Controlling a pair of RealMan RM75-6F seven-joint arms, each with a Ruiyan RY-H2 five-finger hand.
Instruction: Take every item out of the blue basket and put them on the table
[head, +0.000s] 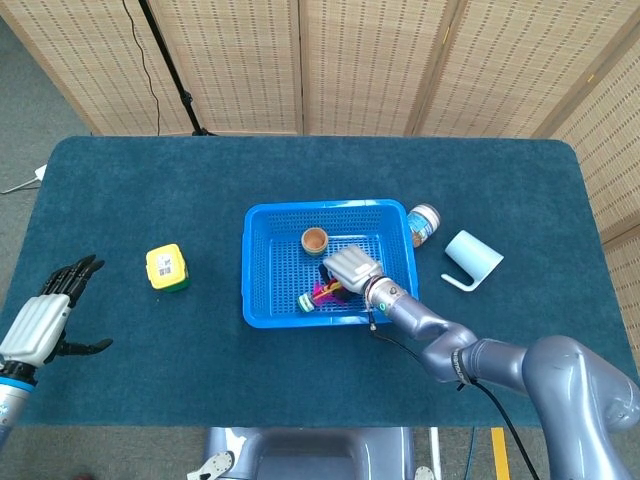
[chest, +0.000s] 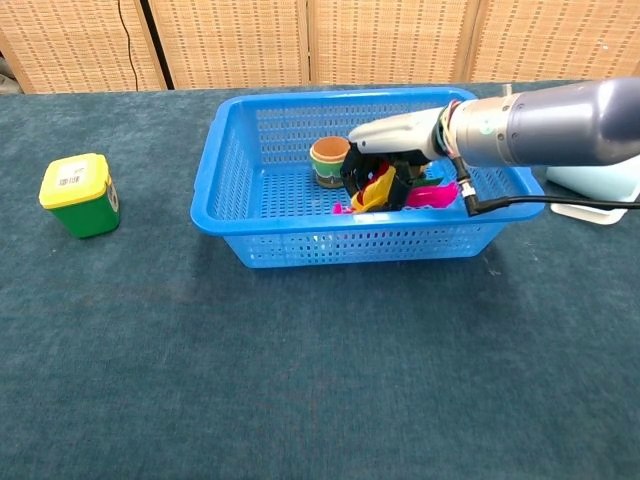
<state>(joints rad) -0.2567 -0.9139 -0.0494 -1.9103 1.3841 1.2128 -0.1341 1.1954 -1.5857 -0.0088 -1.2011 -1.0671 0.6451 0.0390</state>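
While the right hand (chest: 385, 170) clenches the feather toy (chest: 400, 192) near the basket's (chest: 225, 165) front edge, a loose grip may drop it; the left hand (head: 45, 315) is released.

The head view is looking steeply down from above the robot's own base, taking in the whole dark teal table (head: 300, 165) from near edge to far edge, with the woven folding screens (head: 370, 60) standing behind it. It is sitting far enough back that both arms are showing. The chest view is looking from much lower and closer, facing forward across the tabletop at a shallow angle, cropping the table's sides and catching only the screens' bottoms. The 2 views are sharing the blue basket (head: 255, 270) (chest: 225, 160), the yellow-lidded green box (head: 166, 267) (chest: 78, 193), and the pale blue mug (head: 472, 255) (chest: 600, 182).
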